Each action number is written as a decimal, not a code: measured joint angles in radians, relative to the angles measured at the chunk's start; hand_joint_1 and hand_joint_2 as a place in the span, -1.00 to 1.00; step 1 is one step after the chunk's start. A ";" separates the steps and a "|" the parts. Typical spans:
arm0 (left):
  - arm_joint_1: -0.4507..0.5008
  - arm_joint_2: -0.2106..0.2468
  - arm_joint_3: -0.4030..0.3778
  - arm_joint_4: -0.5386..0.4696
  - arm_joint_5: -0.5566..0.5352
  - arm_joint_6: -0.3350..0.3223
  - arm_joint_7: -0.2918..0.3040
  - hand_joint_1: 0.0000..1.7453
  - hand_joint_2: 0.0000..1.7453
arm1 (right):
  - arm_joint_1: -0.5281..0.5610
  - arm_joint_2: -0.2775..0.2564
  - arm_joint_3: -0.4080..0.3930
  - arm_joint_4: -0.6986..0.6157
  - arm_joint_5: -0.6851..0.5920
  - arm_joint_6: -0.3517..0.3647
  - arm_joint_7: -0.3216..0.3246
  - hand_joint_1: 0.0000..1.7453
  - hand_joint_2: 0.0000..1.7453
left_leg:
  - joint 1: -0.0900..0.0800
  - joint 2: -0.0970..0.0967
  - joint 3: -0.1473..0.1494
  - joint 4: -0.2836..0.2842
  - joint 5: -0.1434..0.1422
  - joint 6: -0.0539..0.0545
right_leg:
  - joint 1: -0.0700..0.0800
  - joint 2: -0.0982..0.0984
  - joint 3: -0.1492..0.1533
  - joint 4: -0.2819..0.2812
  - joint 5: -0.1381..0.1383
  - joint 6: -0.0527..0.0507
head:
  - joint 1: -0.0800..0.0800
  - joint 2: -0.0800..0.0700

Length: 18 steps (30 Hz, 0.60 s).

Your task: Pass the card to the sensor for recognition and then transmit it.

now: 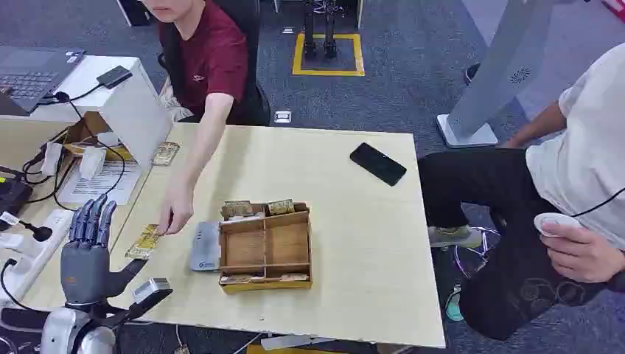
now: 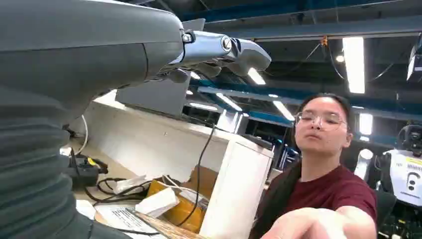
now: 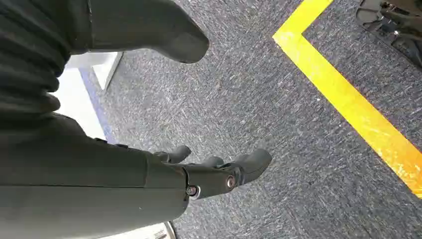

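- Nearest thing in the head view is the left hand (image 1: pixel 87 254), raised at the table's near left corner with its fingers up, spread apart and holding nothing, thumb sticking out to the right.
- One wooden table (image 1: pixel 354 295). On it: one wooden box (image 1: pixel 265 247) with dividers, cards lying along its front and back edges, one grey card reader (image 1: pixel 205 246) touching the box's left side, and one black phone (image 1: pixel 377 164) well apart near the far right.
- The card (image 1: pixel 144 241) is held up above the table just left of the reader, up and to the right of the left hand, near it but not touching.
- Two people: one in a dark red shirt (image 1: pixel 214 59) seated across the table, their hand (image 1: pixel 175 210) raised with fingertips gripping the card's far end, and one in a white shirt (image 1: pixel 582 133) seated on the right holding one small white device (image 1: pixel 554 221).
- Another card sits further back by a white stand, plus cables and a power strip off to the left.
- Left wrist view: the same hand (image 2: pixel 219 50) with fingers straight and nothing in them, the red-shirted person behind, their arm blurry up close.
- Right wrist view: right hand (image 3: pixel 219 172) hangs over grey carpet (image 3: pixel 259 89) beside one yellow floor line (image 3: pixel 358 114), fingers loosely apart and only slightly bent, empty.
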 joint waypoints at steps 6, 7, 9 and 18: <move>0.001 0.000 0.000 0.003 0.008 0.000 0.003 1.00 1.00 | 0.000 0.000 0.000 0.000 0.000 -0.002 -0.002 -1.00 1.00 | 0.000 0.000 0.000 0.000 0.000 0.000 | 0.000 0.000 0.000 0.000 0.000 0.000 | 0.000 0.000; 0.001 0.001 0.000 0.005 0.015 0.000 0.004 1.00 1.00 | 0.000 0.000 0.000 0.000 0.000 -0.002 -0.003 -1.00 1.00 | 0.000 0.000 0.000 0.000 0.000 0.000 | 0.000 0.000 0.000 0.000 0.000 0.000 | 0.000 0.000; 0.001 0.001 0.000 0.006 0.029 0.000 0.008 1.00 1.00 | 0.000 0.000 0.000 0.000 0.002 -0.003 -0.003 -1.00 1.00 | 0.000 0.000 0.000 0.000 0.000 0.000 | 0.000 0.000 0.000 0.000 0.000 0.000 | 0.000 0.000; 0.001 0.002 -0.001 0.007 0.047 0.000 0.009 1.00 1.00 | 0.000 0.000 0.000 0.000 0.002 -0.007 -0.004 -1.00 1.00 | 0.000 0.000 0.000 0.000 0.000 0.000 | 0.000 0.000 0.000 0.000 0.000 0.000 | 0.000 0.000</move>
